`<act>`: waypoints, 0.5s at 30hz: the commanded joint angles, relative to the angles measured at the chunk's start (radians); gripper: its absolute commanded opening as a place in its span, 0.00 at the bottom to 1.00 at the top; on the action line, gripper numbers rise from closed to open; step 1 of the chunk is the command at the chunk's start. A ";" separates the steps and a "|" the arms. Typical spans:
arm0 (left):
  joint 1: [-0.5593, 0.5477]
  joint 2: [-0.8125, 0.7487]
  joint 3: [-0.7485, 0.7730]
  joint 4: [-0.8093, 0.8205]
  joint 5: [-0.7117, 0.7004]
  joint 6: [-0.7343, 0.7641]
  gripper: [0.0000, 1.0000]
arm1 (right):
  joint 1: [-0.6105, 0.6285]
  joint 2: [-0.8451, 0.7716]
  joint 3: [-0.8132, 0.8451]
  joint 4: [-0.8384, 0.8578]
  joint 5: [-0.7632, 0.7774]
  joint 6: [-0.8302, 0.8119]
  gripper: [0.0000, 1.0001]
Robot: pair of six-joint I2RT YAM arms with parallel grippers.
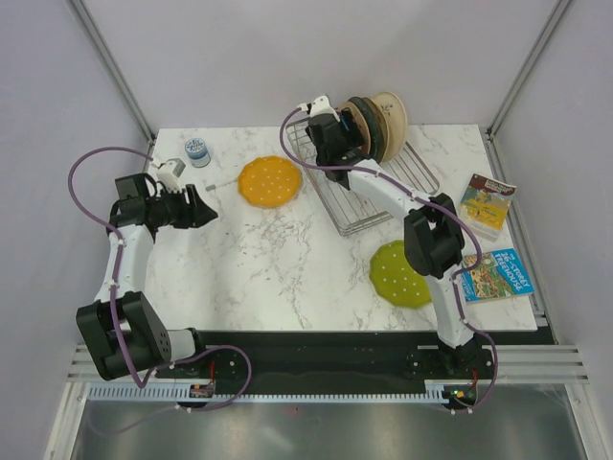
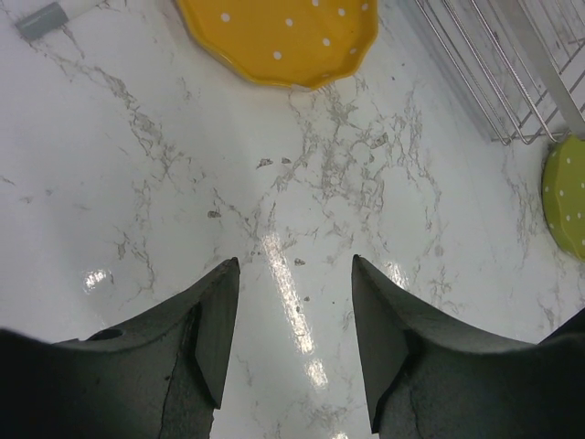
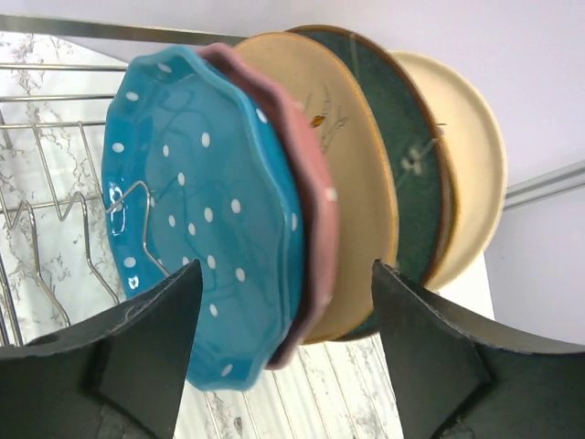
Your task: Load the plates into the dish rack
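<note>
rack (image 1: 356,217): 6 plates (image 1: 378,123) | table (image 1: 287,273): 2, orange plate (image 1: 269,180), lime plate (image 1: 397,275) | left tool (image 2: 292,267) apart | right tool (image 3: 285,274) apart

1. The table (image 2: 137,183) looks like white marble with grey veins, polished, with bright glare on it.
2. We see a smooth, glossy glaze on the orange plate (image 2: 279,37), the lime plate (image 2: 569,197) and the blue plate (image 3: 196,210); the pink plate (image 3: 315,215) shines less.
3. The beige plate (image 3: 361,183), dark green plate (image 3: 416,155) and cream plate (image 3: 475,165) look matt, like stoneware.
4. The dish rack (image 1: 364,206) is thin, bright metal wire.
5. The fingers (image 2: 206,338) of the left gripper (image 2: 294,263) and those of the right gripper (image 3: 288,267) look to us like dark plastic, matt and faintly grainy.
</note>
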State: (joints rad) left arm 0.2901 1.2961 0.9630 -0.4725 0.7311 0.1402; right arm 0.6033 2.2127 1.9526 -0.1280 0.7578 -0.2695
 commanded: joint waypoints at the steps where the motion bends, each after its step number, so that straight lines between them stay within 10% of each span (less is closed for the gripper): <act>1: -0.020 -0.029 0.005 0.051 -0.021 -0.051 0.60 | 0.030 -0.172 -0.015 0.034 0.035 -0.062 0.84; 9: -0.069 -0.024 0.008 0.094 -0.154 -0.105 0.62 | 0.162 -0.367 -0.102 0.015 -0.004 -0.085 0.98; 15: -0.077 -0.006 0.013 0.107 -0.137 -0.217 0.62 | 0.214 -0.507 -0.273 -0.258 -0.420 -0.001 0.98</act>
State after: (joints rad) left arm 0.2207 1.2888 0.9630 -0.4118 0.6056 0.0292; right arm 0.8139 1.7729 1.7748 -0.1719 0.6426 -0.3237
